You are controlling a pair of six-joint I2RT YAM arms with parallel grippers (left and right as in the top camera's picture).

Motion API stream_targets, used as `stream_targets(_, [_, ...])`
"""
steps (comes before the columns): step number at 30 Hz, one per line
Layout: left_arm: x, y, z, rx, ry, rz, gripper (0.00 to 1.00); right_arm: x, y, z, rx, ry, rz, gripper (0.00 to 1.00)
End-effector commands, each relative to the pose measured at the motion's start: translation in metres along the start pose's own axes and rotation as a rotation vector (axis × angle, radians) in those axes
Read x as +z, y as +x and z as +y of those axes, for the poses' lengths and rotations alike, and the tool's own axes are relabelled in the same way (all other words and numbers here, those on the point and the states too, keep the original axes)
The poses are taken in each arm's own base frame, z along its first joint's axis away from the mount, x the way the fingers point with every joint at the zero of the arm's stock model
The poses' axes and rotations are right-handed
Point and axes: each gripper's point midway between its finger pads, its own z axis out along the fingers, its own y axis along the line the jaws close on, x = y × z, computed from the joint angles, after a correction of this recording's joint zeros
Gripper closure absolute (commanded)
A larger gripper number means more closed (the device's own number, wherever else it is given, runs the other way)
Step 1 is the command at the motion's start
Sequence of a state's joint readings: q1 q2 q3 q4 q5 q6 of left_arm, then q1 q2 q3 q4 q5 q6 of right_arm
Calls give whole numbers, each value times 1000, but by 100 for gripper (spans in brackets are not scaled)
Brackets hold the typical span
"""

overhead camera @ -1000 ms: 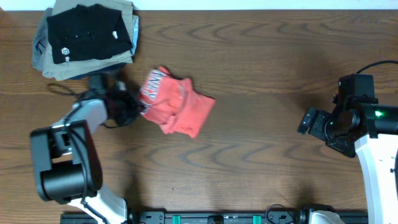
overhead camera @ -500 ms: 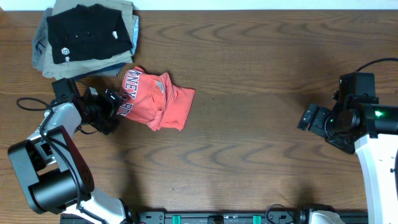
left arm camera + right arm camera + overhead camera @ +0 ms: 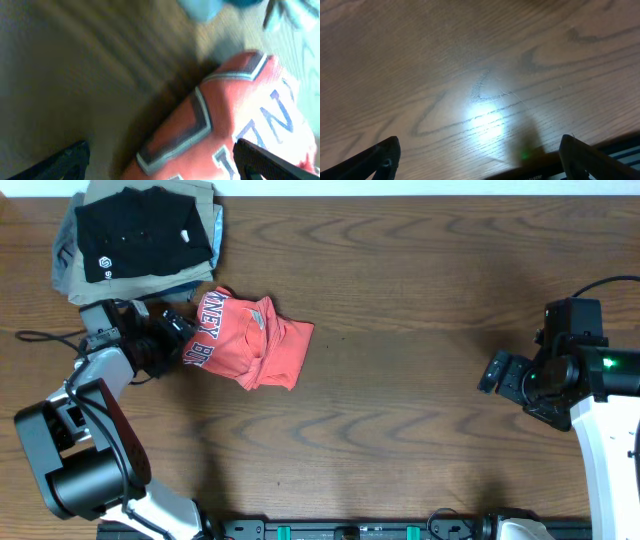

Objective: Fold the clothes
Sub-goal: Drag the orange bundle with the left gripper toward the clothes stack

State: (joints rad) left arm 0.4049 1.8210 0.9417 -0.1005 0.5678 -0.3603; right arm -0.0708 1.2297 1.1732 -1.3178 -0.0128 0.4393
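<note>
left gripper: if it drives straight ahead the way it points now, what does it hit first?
The coral T-shirt. The open left gripper points straight at its lettered edge, which covers the lower right of the wrist view. Height is unclear, so it might skim over the cloth rather than butt into it.

Through the left wrist camera everything is smeared: the coral-red T-shirt runs off the right and bottom edges, its letters unreadable, and only the left fingertips show at the bottom corners. From overhead, the shirt's lettering tucks under a fold, the stack of folded garments is clipped by the top edge, and the logo on the black shirt is too small to read.
</note>
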Motion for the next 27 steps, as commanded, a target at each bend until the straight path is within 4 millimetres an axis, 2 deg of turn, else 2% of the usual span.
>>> stream_targets(1, [13,4,29,46,-90,-12,6,-2,-1,0,-5,-7,-2,1])
stream_targets(5, [15,-11,5,182,13,-67,1,-2,-1,0,-5,-6,-1,1])
stream_targets(8, [17,-9,-11,261,70,-65,2,-2,-1,0,-4,-7,-1,1])
stream_targets(13, [25,14,-30,359,120,4,2,-2,-1,3,-4,-19,2,1])
stream_targets(21, [37,55,-47,391,126,129,2,-2,0,3,-5,-21,4,1])
stream_targets(23, [38,63,-48,404,124,154,12,-2,0,3,-8,-21,4,1])
stream_targets(27, [38,68,-48,401,121,172,48,-2,0,3,-20,-20,5,1])
